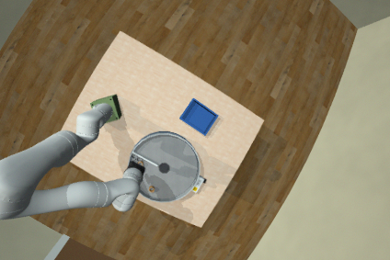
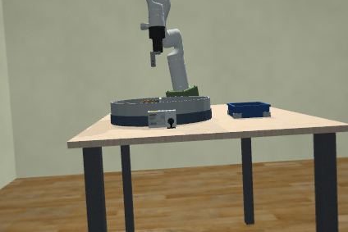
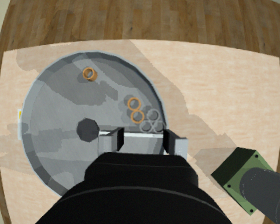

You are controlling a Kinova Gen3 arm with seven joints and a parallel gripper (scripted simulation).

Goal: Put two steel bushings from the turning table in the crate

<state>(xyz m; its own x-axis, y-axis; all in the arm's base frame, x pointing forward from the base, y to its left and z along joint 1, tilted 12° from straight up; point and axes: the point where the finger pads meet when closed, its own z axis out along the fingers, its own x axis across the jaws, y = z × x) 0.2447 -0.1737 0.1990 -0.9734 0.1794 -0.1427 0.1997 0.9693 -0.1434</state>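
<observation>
The round grey turning table (image 3: 91,123) stands near the table's front edge and also shows in the overhead view (image 1: 165,166) and the side view (image 2: 161,111). On it lie three brass-coloured bushings: one far out (image 3: 90,74) and two close together (image 3: 135,110). A small cluster of grey steel bushings (image 3: 151,117) lies right beside those two, just ahead of my fingers. My gripper (image 3: 143,136) (image 2: 153,59) is open and empty, high above the disc's rim. The blue crate (image 1: 199,117) (image 2: 249,109) stands empty beside the turning table.
The arm's green base (image 1: 107,106) sits at the table's edge, seen also in the wrist view (image 3: 240,179). A small control box (image 2: 162,119) is fixed to the turning table's side. The turning table has a raised rim and a dark hub (image 3: 88,129).
</observation>
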